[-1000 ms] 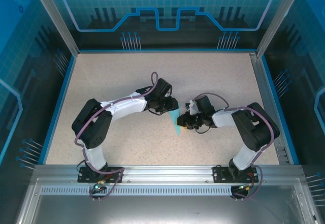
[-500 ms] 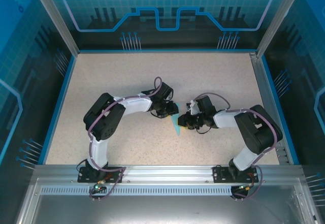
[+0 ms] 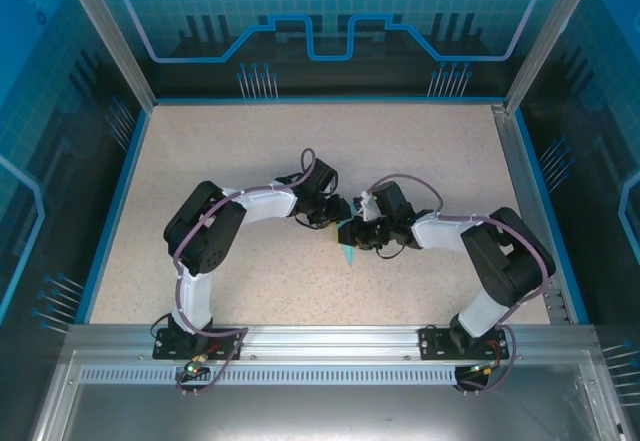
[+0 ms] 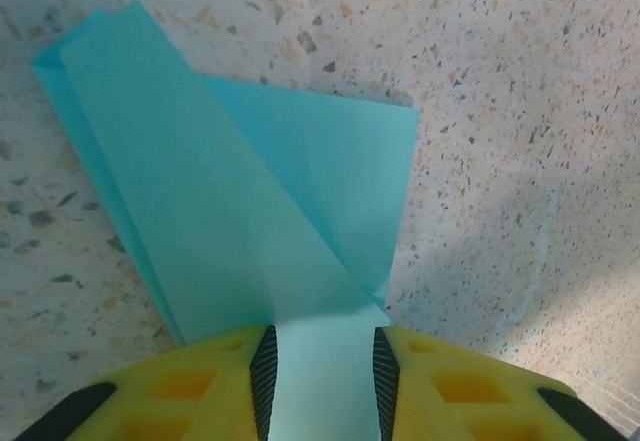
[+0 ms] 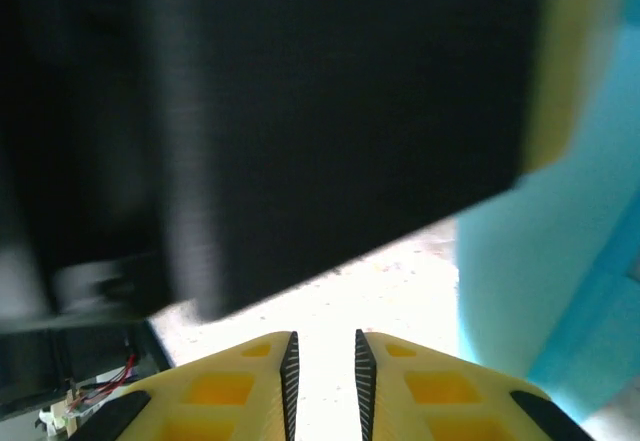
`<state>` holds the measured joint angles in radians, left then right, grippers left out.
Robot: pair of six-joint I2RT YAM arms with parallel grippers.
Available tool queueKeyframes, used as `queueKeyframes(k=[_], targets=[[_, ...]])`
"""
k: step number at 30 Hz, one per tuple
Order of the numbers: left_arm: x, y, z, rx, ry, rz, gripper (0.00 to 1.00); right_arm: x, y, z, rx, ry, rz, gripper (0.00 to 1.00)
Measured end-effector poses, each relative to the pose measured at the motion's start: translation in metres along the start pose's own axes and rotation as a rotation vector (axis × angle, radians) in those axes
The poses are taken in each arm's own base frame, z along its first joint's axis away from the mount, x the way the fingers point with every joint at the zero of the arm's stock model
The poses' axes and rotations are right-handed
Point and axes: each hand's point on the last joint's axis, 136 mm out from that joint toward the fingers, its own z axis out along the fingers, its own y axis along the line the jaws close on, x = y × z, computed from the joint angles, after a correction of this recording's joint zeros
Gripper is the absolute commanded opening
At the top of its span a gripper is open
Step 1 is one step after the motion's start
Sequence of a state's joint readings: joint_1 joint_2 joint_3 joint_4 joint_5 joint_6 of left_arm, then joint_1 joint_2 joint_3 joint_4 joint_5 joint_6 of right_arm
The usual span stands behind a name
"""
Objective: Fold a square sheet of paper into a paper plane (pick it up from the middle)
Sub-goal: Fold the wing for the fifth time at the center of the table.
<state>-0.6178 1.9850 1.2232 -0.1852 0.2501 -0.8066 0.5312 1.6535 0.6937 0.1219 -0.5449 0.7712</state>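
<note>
**Position.** Both arms meet near the middle of the surface [image 3: 200,141], a little toward its near edge. The paper [image 3: 348,254] is there, and from above we see a slim turquoise point lying on the surface and aimed at the near edge.

**Left claw** [image 4: 322,346]. It is part open over the paper [image 4: 250,191]. One narrow end of the folded sheet passes between the yellow fingers [image 4: 180,391]. Beyond the fingers the layers fan out: one long flap runs away to a corner, and a second layer shows beside it with its own square corner. The flaps look loose, not pressed flat.

**Right claw** [image 5: 322,366]. Its jaws stand a narrow slit apart, with nothing in the gap and bare surface visible through it. The paper [image 5: 540,261] lies off to one side of it. A dark blurred mass [image 5: 300,111] sits close ahead; we take it for the left arm's housing, but we cannot confirm this.

**Step in hand.** We judge the folding to be partway done. Diagonal folds are in and the sheet is already narrow, but the splayed layers are not yet a finished dart.

**Next move.** The right claw [image 3: 350,233] must reach the free flap and either pinch it or press it down along the crease. The left claw [image 3: 335,211] anchors its end meanwhile. The claws are very close together, so we expect contact between them or a tear in the thin sheet to be the main hazards.
</note>
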Motion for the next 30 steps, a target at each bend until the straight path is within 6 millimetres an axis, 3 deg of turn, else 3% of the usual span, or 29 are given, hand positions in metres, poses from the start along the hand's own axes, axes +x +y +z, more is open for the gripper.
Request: queueKeyframes(k=[4, 17, 24, 30], targets=[[0.001, 0.001, 0.004, 0.003, 0.008, -0.001, 0.35, 0.013, -0.020, 0.010, 0.034, 0.047, 0.052, 0.25], [0.002, 0.001, 0.005, 0.008, 0.017, -0.002, 0.35, 0.036, -0.026, -0.003, 0.051, 0.077, 0.066, 0.29], [0.002, 0.000, 0.005, 0.011, 0.019, -0.002, 0.35, 0.041, -0.015, -0.008, 0.052, 0.081, 0.048, 0.31], [0.002, -0.002, 0.007, 0.018, 0.027, -0.003, 0.35, 0.041, -0.001, 0.002, 0.081, 0.094, 0.008, 0.31]])
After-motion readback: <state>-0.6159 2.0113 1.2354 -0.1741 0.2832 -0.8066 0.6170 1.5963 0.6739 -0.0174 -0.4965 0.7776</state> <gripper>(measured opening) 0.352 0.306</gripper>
